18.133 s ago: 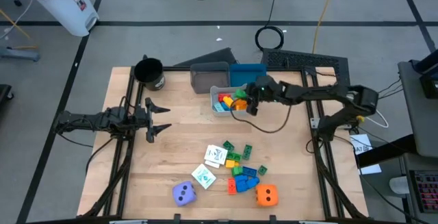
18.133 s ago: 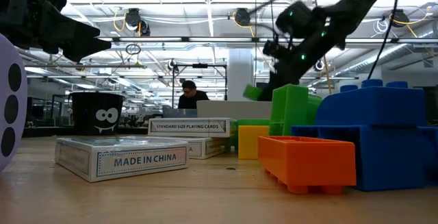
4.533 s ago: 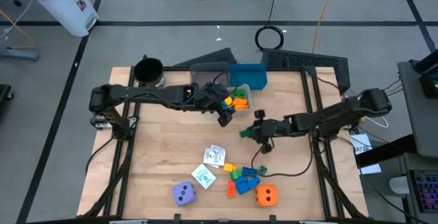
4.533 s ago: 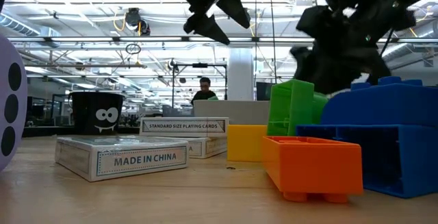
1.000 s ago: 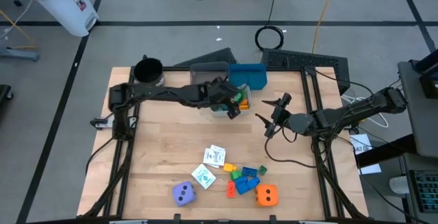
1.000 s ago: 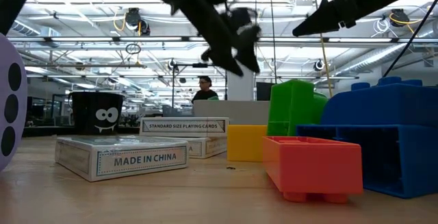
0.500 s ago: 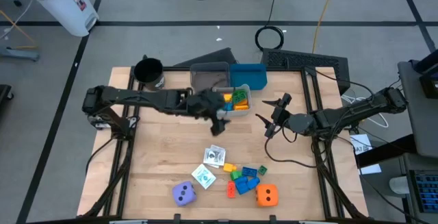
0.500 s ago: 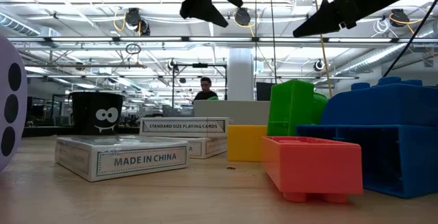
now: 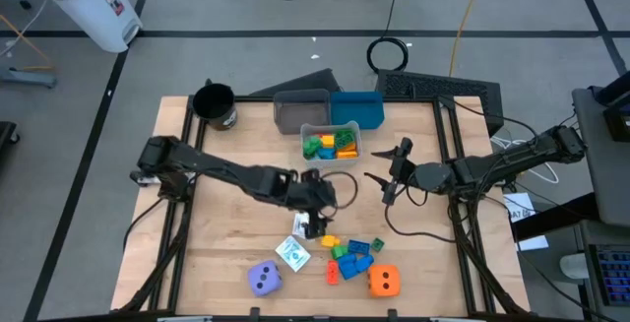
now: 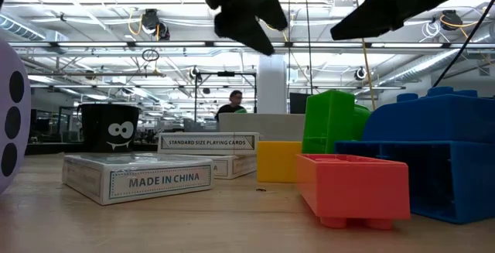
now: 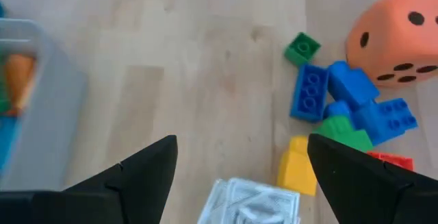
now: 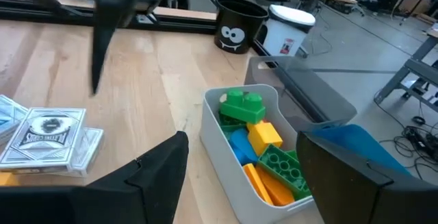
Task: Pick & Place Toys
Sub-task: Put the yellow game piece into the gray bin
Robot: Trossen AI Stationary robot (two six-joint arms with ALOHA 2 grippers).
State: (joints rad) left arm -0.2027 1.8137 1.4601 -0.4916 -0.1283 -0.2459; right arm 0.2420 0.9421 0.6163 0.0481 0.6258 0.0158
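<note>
The left gripper (image 9: 317,216), fingers spread and empty, hovers directly above the card decks (image 9: 310,225) beside the block pile (image 9: 352,255) near the worktop's (image 9: 246,155) front edge. One deck reads "MADE IN CHINA". The right gripper (image 9: 386,176) waits open, right of centre.

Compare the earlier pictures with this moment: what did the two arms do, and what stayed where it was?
The left gripper left the small clear bin and came forward over the card packs, jaws open and empty. The right gripper, which held a green block earlier, now waits open and empty right of the bin. More blocks lie in the bin. The purple die, orange die and black cup stayed put.
</note>
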